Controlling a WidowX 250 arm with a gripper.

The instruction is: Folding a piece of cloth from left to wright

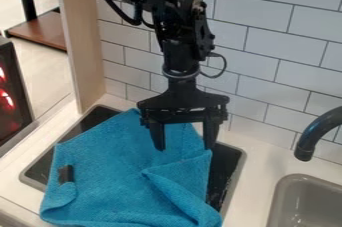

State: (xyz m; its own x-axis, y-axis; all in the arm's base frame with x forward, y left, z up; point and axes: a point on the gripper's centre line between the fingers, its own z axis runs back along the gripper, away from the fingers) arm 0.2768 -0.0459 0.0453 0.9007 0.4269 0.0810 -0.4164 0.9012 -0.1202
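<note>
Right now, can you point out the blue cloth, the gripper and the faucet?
Blue cloth [117, 171]: camera view, on its broad middle.
Gripper [186, 148]: camera view, midway between its fingertips.
Faucet [316, 131]: camera view, on its curved spout.

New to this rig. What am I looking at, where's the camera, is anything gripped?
The black machine is a robot arm, coming in from the top edge. Its two-finger gripper hangs over the work with its fingers spread, and nothing appears pinched between them.

The one picture comes from a fixed camera looking down at a slant.

Below lies a blue cloth, rumpled, with a fold toward the picture's lower right. It covers much of a dark inset panel in a white counter. At the right are a dark faucet and a grey sink; behind, a white tiled wall.
</note>
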